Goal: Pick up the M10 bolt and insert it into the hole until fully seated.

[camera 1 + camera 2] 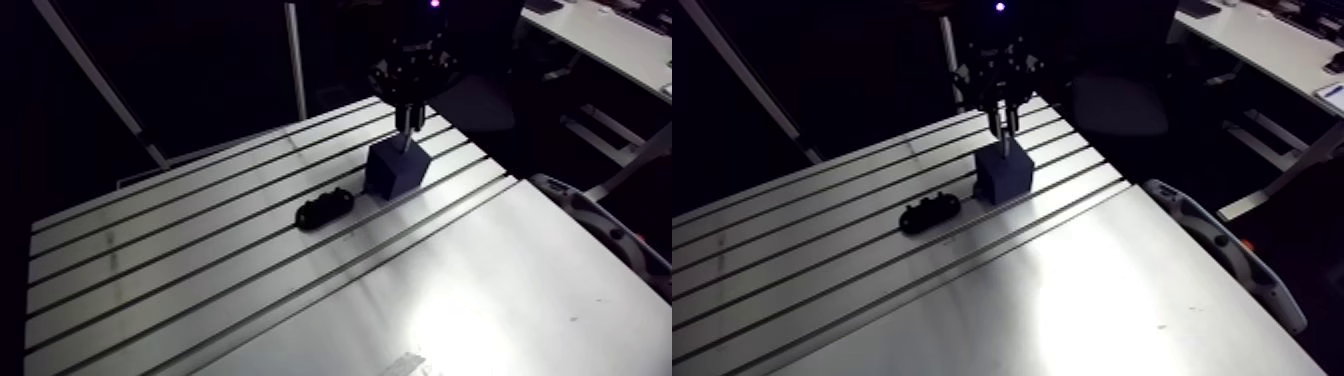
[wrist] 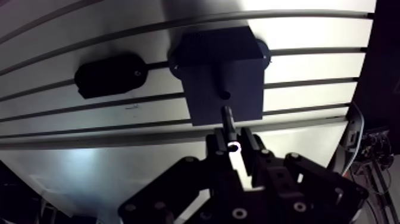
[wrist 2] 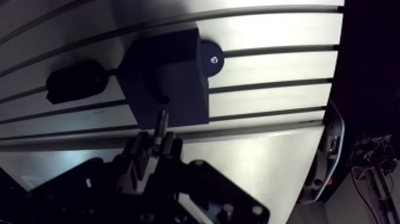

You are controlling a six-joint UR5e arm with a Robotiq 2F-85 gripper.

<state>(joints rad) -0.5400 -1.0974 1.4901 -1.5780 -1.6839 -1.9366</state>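
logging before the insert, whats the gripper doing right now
Gripper: shut on the M10 bolt, which points down at the dark block.

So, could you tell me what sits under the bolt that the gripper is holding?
The dark blue block, with its hole just ahead of the bolt tip. The hole's inside is dark, so its depth cannot be seen.

Slim dark metal bolt (image 2: 227, 121), clamped upright in the end effector (image 2: 233, 144), tip just above the round hole (image 2: 225, 94) in the dark blue block (image 2: 208, 65).
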